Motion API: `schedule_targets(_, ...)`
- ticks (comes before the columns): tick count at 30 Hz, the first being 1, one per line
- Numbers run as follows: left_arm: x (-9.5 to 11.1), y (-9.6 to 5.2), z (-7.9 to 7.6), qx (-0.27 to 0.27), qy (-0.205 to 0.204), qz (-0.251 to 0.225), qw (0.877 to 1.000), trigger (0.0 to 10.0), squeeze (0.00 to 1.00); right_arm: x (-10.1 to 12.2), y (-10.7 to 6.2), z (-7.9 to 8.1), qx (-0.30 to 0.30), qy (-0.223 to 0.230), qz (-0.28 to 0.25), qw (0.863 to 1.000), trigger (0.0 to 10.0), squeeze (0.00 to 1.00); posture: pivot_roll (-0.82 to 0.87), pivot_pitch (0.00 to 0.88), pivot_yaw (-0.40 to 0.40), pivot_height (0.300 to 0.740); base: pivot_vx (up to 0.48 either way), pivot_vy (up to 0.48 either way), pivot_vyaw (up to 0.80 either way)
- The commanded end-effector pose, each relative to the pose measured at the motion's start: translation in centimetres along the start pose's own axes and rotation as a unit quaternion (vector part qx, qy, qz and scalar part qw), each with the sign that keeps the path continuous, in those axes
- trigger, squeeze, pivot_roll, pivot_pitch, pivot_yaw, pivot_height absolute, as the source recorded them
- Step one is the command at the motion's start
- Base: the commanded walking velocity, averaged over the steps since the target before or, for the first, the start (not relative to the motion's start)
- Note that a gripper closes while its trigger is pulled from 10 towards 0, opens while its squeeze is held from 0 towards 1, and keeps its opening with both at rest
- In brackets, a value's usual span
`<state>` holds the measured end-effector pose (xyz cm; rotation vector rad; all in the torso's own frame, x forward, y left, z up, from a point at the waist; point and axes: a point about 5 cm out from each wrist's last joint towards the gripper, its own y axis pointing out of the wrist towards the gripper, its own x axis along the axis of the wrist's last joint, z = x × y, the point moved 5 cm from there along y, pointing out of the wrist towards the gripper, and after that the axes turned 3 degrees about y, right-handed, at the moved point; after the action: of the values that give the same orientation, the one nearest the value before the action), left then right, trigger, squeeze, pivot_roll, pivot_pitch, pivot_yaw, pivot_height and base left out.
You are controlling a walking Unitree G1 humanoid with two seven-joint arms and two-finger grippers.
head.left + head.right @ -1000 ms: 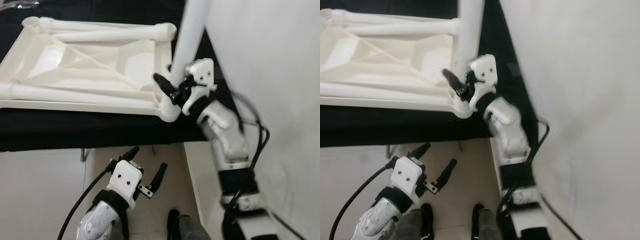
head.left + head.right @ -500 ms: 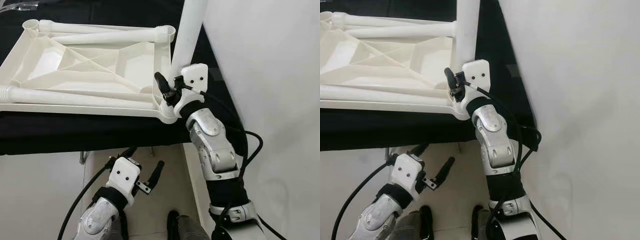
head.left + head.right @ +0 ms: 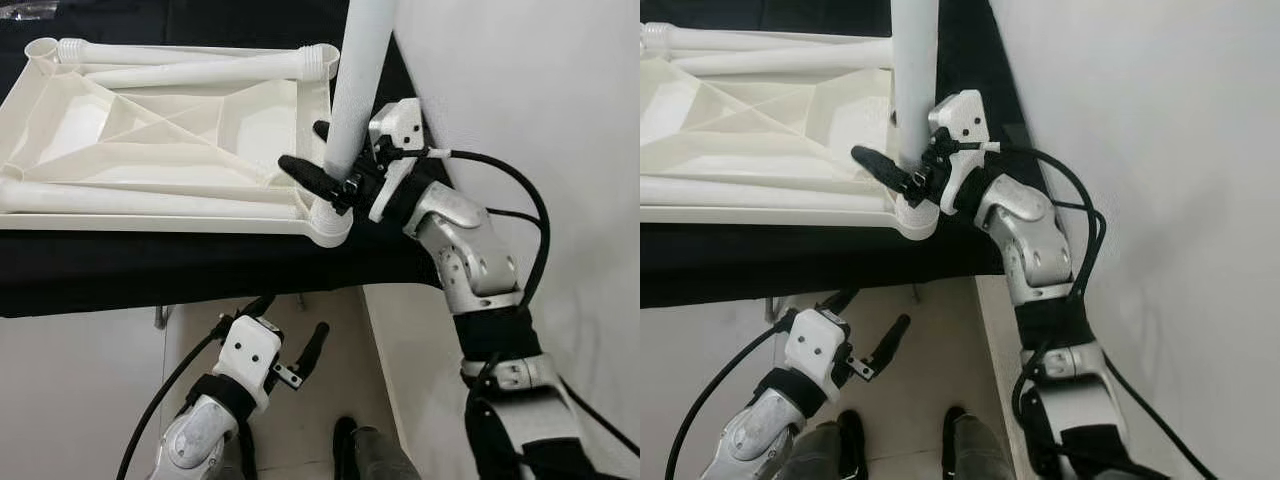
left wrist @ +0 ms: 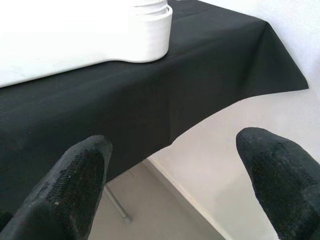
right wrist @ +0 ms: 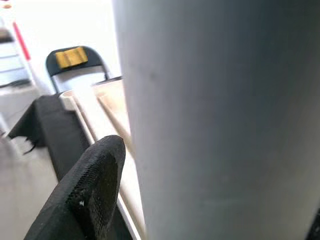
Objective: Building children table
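The white tabletop [image 3: 170, 140] lies upside down on the black-draped bench [image 3: 150, 270], with one leg [image 3: 358, 90] standing upright in its near right corner socket [image 3: 330, 222]. The right gripper [image 3: 322, 160] has its jaws around the base of that leg, touching it. The left gripper [image 3: 292, 328] hangs below the bench edge, jaws open and empty.

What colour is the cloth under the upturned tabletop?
Black; the cloth shows best in the left eye view, beneath the white tabletop.
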<state>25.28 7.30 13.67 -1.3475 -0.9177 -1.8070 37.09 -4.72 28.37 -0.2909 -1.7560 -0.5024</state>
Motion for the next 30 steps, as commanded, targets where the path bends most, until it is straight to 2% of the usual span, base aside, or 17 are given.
schedule_targets(1, -0.7, -0.3, -0.6, -0.004, -0.008, 0.011, 1.000, 10.0, 0.00, -0.2, 0.2, 0.5, 0.019, -0.007, 0.003, 1.000, 10.0, 0.00, 0.05, 0.265, -0.080, 0.740, 0.000, 0.000, 0.00)
schedule_targets(2, -0.7, -0.3, -0.8, -0.003, -0.006, 0.011, 1.000, 10.0, 0.00, 0.0, 0.0, 1.1, 0.063, -0.015, 0.004, 0.998, 10.0, 0.00, 0.06, 0.260, -0.085, 0.740, 0.000, 0.000, 0.00)
schedule_targets(3, -0.7, -0.3, -0.8, -0.002, -0.005, 0.010, 1.000, 10.0, 0.00, 0.2, -0.1, 1.5, 0.090, -0.016, 0.000, 0.996, 2.1, 0.00, 0.07, 0.256, -0.086, 0.740, 0.000, 0.000, 0.00)
schedule_targets(4, -0.7, -0.3, -0.8, -0.002, -0.005, 0.010, 1.000, 10.0, 0.00, 0.4, -0.2, 1.7, 0.111, -0.016, -0.003, 0.994, 2.1, 0.00, 0.07, 0.256, -0.086, 0.740, 0.000, 0.000, 0.00)
schedule_targets(5, -0.7, -0.3, -0.8, -0.002, -0.005, 0.009, 1.000, 10.0, 0.00, 0.6, -0.3, 1.8, 0.122, -0.016, -0.004, 0.992, 0.0, 0.00, 0.07, 0.256, -0.086, 0.740, 0.000, 0.000, 0.00)
schedule_targets(12, -0.5, -0.2, -0.9, -0.002, -0.005, 0.007, 1.000, 10.0, 0.00, 0.6, -0.9, 1.6, 0.165, -0.017, 0.008, 0.986, 0.0, 0.00, 0.06, 0.264, -0.086, 0.740, 0.000, 0.000, 0.00)
schedule_targets(21, -0.4, -0.2, -0.8, -0.002, -0.004, 0.007, 1.000, 10.0, 0.00, -0.3, -1.1, 1.2, 0.149, -0.030, 0.024, 0.988, 0.0, 0.00, 0.06, 0.267, -0.080, 0.740, 0.000, 0.000, 0.00)
schedule_targets(22, -0.4, -0.3, -0.7, -0.002, -0.004, 0.006, 1.000, 10.0, 0.00, -1.2, -1.1, 0.9, 0.116, -0.025, 0.038, 0.992, 0.0, 0.00, 0.05, 0.270, -0.082, 0.740, 0.000, 0.000, 0.00)
schedule_targets(23, -0.4, -0.3, -0.7, -0.002, -0.004, 0.006, 1.000, 10.0, 0.00, -1.2, -1.1, 0.9, 0.116, -0.025, 0.038, 0.992, 0.0, 0.00, 0.05, 0.270, -0.082, 0.740, 0.000, 0.000, 0.00)
schedule_targets(26, -0.4, -0.3, -0.7, -0.001, -0.004, 0.006, 1.000, 10.0, 0.00, -3.0, -1.3, 0.4, 0.049, -0.010, 0.061, 0.997, 0.0, 0.00, 0.05, 0.272, -0.085, 0.740, 0.000, 0.000, 0.00)
schedule_targets(27, -0.4, -0.3, -0.7, -0.001, -0.004, 0.006, 1.000, 10.0, 0.00, -3.0, -1.3, 0.4, 0.049, -0.010, 0.061, 0.997, 0.0, 0.00, 0.05, 0.272, -0.085, 0.740, 0.000, 0.000, 0.00)
schedule_targets(28, -0.3, -0.3, -0.6, -0.001, -0.003, 0.006, 1.000, 10.0, 0.00, -5.1, -1.4, 0.6, -0.034, 0.016, 0.080, 0.996, 0.0, 0.00, 0.04, 0.278, -0.083, 0.740, 0.000, 0.000, 0.00)
schedule_targets(29, -0.3, -0.4, -0.5, 0.000, -0.003, 0.006, 1.000, 10.0, 0.00, -7.6, -2.4, -0.2, -0.179, 0.042, 0.112, 0.976, 0.0, 0.00, 0.04, 0.280, -0.078, 0.740, 0.000, 0.000, 0.00)
schedule_targets(30, -0.3, -0.4, -0.5, 0.000, -0.003, 0.006, 1.000, 10.0, 0.00, -7.6, -2.4, -0.2, -0.179, 0.042, 0.112, 0.976, 0.0, 0.00, 0.04, 0.280, -0.078, 0.740, 0.000, 0.000, 0.00)
